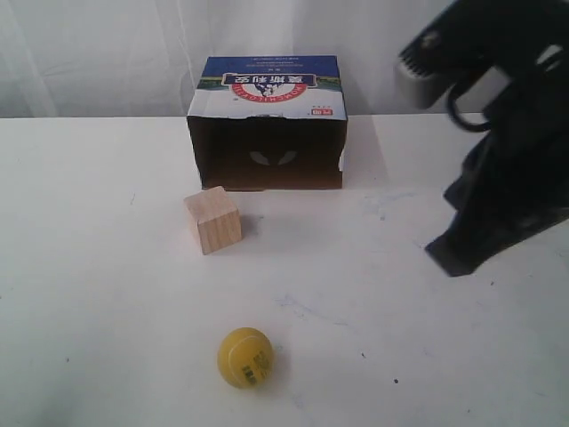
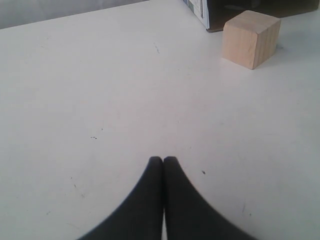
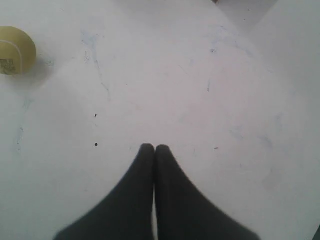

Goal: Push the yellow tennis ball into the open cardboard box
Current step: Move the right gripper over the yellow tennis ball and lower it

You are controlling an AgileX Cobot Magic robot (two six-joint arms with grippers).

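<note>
The open cardboard box (image 1: pixel 265 124) and the wooden cube (image 1: pixel 212 220) before it stand far from the right claw (image 3: pixel 154 148), and the yellow tennis ball (image 1: pixel 245 357) lies well apart from it and untouched, so I judge the approach is only starting: this claw, its jaws pressed together like the left claw (image 2: pixel 163 160), must get behind the ball and push it past the cube.

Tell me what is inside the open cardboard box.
The open cardboard box shows a dark interior with two pale marks at the back; its shadowed corners cannot be judged. The yellow tennis ball lies outside it.
</note>
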